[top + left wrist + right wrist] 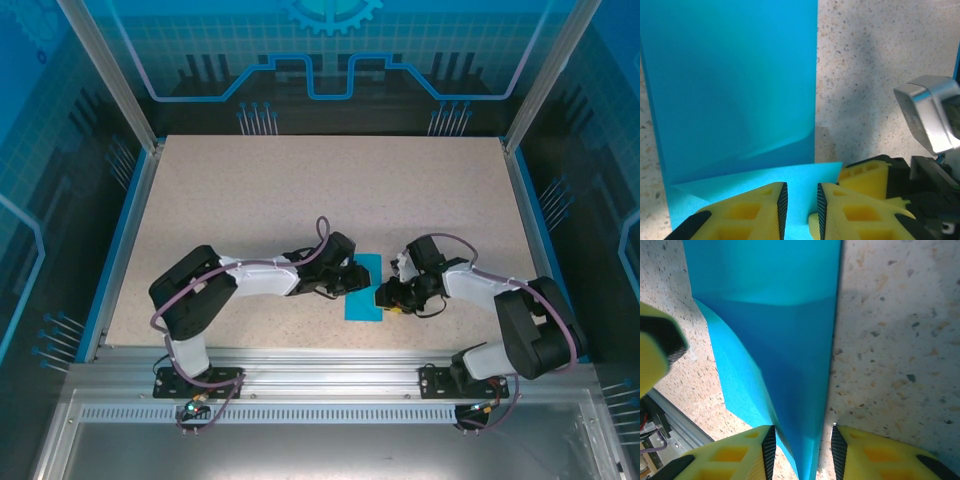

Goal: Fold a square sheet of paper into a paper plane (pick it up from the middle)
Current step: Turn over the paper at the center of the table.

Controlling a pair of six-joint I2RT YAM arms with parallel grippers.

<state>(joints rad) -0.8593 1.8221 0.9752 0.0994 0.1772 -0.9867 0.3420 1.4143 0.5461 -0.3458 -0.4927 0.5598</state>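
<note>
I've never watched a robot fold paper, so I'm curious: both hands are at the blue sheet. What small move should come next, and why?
Probably close the right hand gently on the blue sheet. A raised fold runs between its fingers, which stand apart without pinching it. The left hand is also slightly open over the sheet, so nothing seems gripped yet.

Sheet of paper [363, 290] lies on the table [300, 190], near the front edge, about midway across. My left gripper [350, 281] is on its left side and my right gripper [384, 296] on its right, tips facing. The sheet's near end runs in between each pair of parted jaws.
</note>
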